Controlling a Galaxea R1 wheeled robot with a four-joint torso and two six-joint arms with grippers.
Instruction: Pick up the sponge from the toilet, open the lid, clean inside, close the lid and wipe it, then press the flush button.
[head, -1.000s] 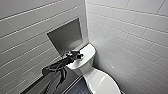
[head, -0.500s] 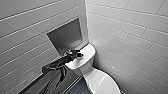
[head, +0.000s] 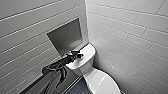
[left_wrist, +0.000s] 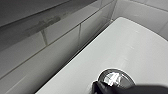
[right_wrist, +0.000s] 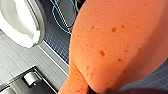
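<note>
My left pincer (head: 75, 55) sits at the round chrome flush button (left_wrist: 115, 78) on the glossy white ceramic toilet (head: 87, 53), placed to press it, I judge. It is closed. My right pincer (right_wrist: 100, 90) grips the soft orange-red sponge (right_wrist: 112, 42), out of the way.

Dark blue small-tiled floor (head: 80, 90) and the white cistern top (left_wrist: 130, 45)
The toilet (head: 100, 80) stands on the floor in the corner of white-tiled walls (head: 130, 37); a blue-green cable (right_wrist: 58, 15) lies looped on the floor near it; a round chrome flush button (left_wrist: 115, 78) is set in the flat cistern top
</note>
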